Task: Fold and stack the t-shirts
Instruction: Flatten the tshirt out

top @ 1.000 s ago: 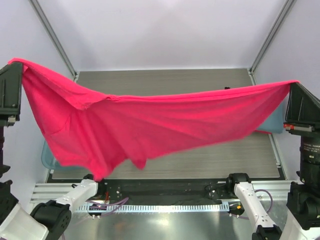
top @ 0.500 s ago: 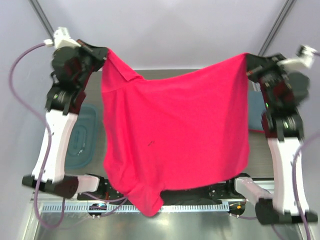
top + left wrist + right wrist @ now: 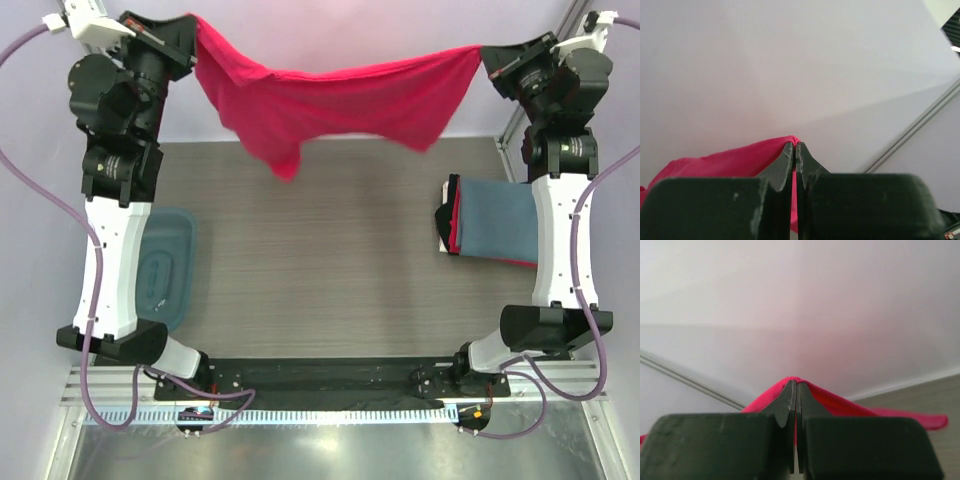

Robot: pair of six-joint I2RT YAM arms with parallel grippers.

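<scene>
L gripper (image 3: 192, 38) is up high at the far-left corner, jaws pinched tight on one end of the pink-red t-shirt (image 3: 340, 100). Its wrist cam shows both fingertips (image 3: 785, 161) pressed together w/ a thin fold of pink cloth caught between and spilling off to the left. R gripper (image 3: 485, 56) is raised at the far-right corner, likewise clamped on the shirt's other end; its wrist cam shows the same, fabric nipped at the tips and draping down both sides. The shirt hangs between the two as a sagging band above the far edge of the table (image 3: 320, 270), clear of the surface, a loose flap dangling lower nr the left-centre. On the table's right side sits a folded stack: slate blue-grey tee (image 3: 500, 215) on top, red tee (image 3: 457, 238) & black tee (image 3: 442, 218) seen only as edges at its left side; R arm's white link crosses over the stack's right part in the top view. Translucent blue bin (image 3: 165, 270) lies at the table's left edge, partly behind the L arm. Purple cables (image 3: 40, 190) loop off both arms.
</scene>
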